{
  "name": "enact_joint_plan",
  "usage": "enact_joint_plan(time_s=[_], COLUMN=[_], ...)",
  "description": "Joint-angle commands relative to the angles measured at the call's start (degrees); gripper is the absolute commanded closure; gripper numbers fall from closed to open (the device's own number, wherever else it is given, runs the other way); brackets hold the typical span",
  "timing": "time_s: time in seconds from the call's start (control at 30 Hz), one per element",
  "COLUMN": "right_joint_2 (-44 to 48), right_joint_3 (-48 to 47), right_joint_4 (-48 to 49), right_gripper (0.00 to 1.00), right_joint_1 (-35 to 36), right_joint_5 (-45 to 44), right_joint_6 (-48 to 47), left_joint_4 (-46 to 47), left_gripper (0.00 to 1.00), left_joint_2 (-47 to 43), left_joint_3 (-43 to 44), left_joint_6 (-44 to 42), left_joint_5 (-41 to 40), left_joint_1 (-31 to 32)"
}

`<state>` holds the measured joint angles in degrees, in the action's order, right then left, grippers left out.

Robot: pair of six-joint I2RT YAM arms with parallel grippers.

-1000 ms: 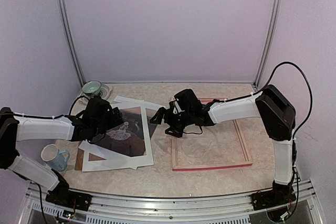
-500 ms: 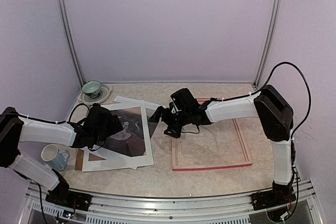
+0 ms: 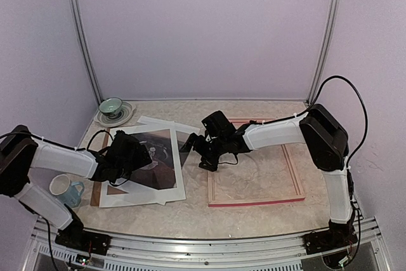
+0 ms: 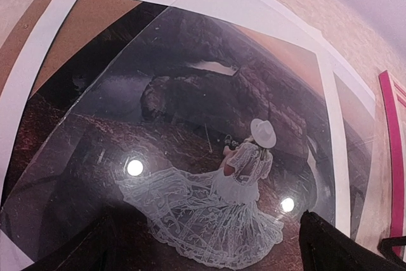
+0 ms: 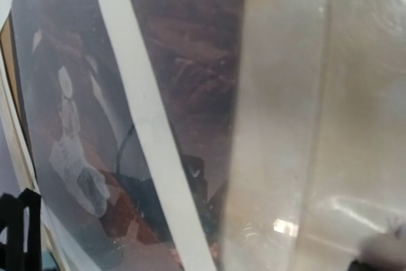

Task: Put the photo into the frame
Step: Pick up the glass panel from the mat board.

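Observation:
The photo (image 3: pixel 158 157), a dark reddish print with a pale figure in a white dress (image 4: pixel 244 176), lies flat at the left inside a white mat (image 3: pixel 143 199). It looks glossy and mirrors two lamps. My left gripper (image 3: pixel 130 157) hovers low over it, open, with dark fingertips (image 4: pixel 89 249) spread wide at either side of the dress and nothing between them. The frame (image 3: pixel 254 202) lies at the right, its near rail pink (image 4: pixel 388 131). My right gripper (image 3: pixel 198 152) is open over the photo's right edge, between mat and frame. In the right wrist view the photo (image 5: pixel 70 150) is blurred.
A second white mat (image 3: pixel 166 124) pokes out behind the photo. A brown backing board (image 3: pixel 95 193) shows under the mat's left edge. A pale mug (image 3: pixel 65 188) stands at the near left, a green bowl (image 3: pixel 112 107) at the back left. A clear sheet (image 5: pixel 298 125) fills the right wrist view's right half.
My left gripper has come down lower over the photo. My right gripper has turned a little but hardly shifted. Both stay open.

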<state>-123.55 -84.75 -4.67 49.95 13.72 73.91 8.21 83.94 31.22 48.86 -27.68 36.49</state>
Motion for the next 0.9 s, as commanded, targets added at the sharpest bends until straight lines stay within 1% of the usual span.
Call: enact_joint_plan(time_s=[0.0, 0.33, 0.87], right_joint_2=[-1.08, -3.24, -4.92], right_joint_3=[-1.44, -3.90, -3.49], right_joint_4=[-2.09, -2.08, 1.77], right_gripper=[0.01, 0.01, 0.01], right_joint_1=[0.74, 0.85, 0.86], right_joint_5=[-2.03, -1.11, 1.04], right_joint_6=[1.59, 2.37, 3.52], left_joint_4=[0.97, 1.57, 3.13], left_gripper=[0.01, 0.01, 0.01], left_joint_2=[1.00, 2.52, 5.85], left_joint_3=[-0.37, -0.63, -0.28], left_joint_6=[0.55, 0.74, 0.00], left_joint_5=[-1.03, -0.02, 2.61], left_joint_1=[0.60, 0.77, 0.78])
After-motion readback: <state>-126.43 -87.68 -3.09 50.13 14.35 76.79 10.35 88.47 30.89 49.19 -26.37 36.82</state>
